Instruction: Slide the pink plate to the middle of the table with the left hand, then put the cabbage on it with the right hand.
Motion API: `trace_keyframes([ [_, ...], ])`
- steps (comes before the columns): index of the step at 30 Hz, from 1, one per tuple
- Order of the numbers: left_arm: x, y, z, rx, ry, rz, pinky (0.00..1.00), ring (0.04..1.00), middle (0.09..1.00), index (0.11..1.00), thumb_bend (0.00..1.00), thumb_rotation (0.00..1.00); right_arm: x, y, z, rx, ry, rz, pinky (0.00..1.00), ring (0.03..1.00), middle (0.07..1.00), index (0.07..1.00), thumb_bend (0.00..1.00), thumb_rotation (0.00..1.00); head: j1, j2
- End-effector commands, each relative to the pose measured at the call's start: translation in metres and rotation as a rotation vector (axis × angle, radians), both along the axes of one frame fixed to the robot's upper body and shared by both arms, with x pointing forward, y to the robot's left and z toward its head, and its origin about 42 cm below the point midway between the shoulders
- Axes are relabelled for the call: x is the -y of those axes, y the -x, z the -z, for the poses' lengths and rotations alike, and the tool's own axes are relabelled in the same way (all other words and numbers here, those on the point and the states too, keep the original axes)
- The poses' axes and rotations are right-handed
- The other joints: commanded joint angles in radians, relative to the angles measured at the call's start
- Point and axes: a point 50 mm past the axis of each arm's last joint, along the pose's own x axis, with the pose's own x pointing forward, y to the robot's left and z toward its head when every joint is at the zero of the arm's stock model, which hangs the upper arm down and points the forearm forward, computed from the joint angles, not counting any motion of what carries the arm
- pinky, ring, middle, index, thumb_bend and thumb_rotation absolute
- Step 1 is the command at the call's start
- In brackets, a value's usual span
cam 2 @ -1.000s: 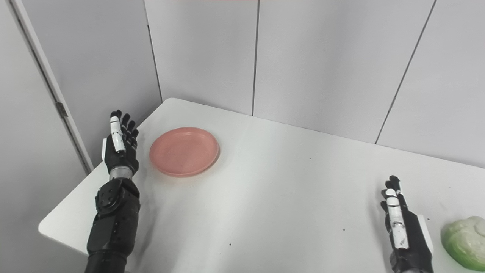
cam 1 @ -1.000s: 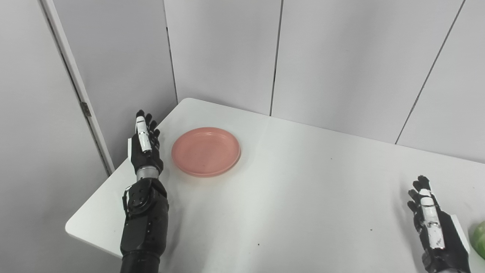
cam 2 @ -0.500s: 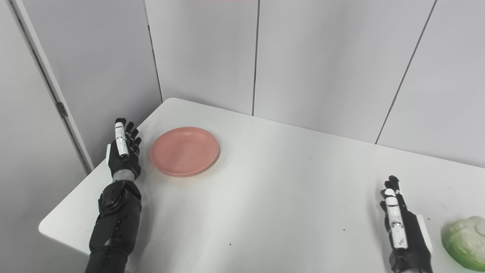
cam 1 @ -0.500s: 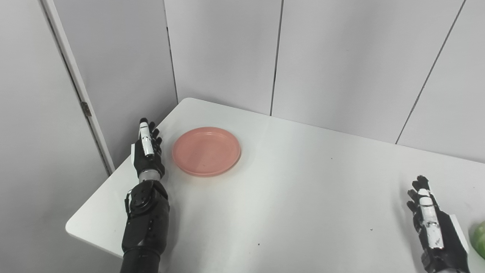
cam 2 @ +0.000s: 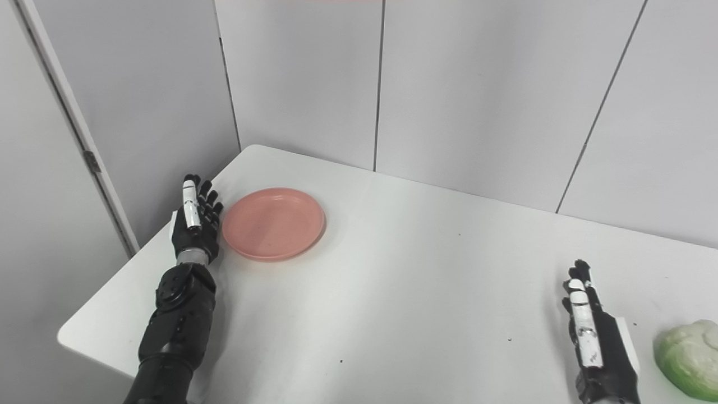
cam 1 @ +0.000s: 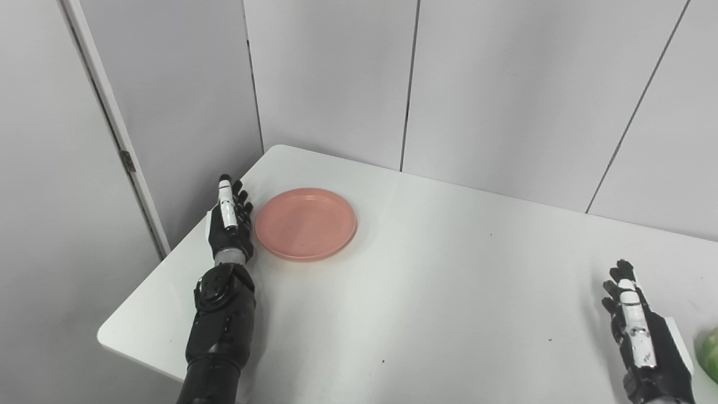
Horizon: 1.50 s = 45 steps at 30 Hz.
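as the left hand (cam 1: 230,224) stood edge-on with fingers straight and empty just beside the plate (cam 1: 305,223) near the table's (cam 1: 426,292) left corner, a glancing push could have spun it, while the right hand (cam 2: 597,348) waited open and empty near the cabbage (cam 2: 689,359).

Plate (cam 1: 305,224) on the table (cam 1: 437,303) at centre left of the frame, left hand (cam 1: 229,224) just beside its left rim, right hand (cam 2: 594,342) at lower right, cabbage (cam 2: 687,356) just right of it at the frame's edge
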Motion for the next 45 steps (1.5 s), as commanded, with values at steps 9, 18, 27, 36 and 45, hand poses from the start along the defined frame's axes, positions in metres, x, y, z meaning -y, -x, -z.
trace_keyframes([
  [9,0.007,-0.019,-0.006,0.015,0.0,0.055,1.0,0.981,0.965,0.953,0.39,1.0,-0.005,-0.005,-0.022,0.07,-0.014,0.004,1.0,1.0,1.0,1.0,0.11,1.0,-0.007,0.002],
  [18,0.02,-0.026,0.0,-0.01,-0.003,0.117,1.0,0.98,0.968,0.962,0.4,1.0,-0.007,-0.004,-0.022,0.069,-0.018,0.01,1.0,1.0,1.0,1.0,0.11,1.0,-0.019,0.005],
  [27,0.045,-0.033,0.002,-0.033,-0.031,0.192,0.96,0.96,0.95,0.941,0.39,1.0,-0.008,-0.004,-0.021,0.075,-0.02,0.004,1.0,1.0,1.0,1.0,0.11,1.0,-0.032,0.012],
  [36,0.093,-0.039,-0.001,-0.048,-0.069,0.322,0.93,0.938,0.936,0.923,0.4,1.0,-0.011,-0.004,-0.019,0.067,-0.015,0.018,1.0,1.0,1.0,1.0,0.11,1.0,-0.056,0.02],
  [45,0.142,-0.038,-0.01,-0.019,-0.119,0.487,0.93,0.93,0.938,0.923,0.41,1.0,-0.014,-0.004,-0.017,0.052,-0.029,0.015,1.0,1.0,1.0,1.0,0.14,1.0,-0.104,0.033],
])
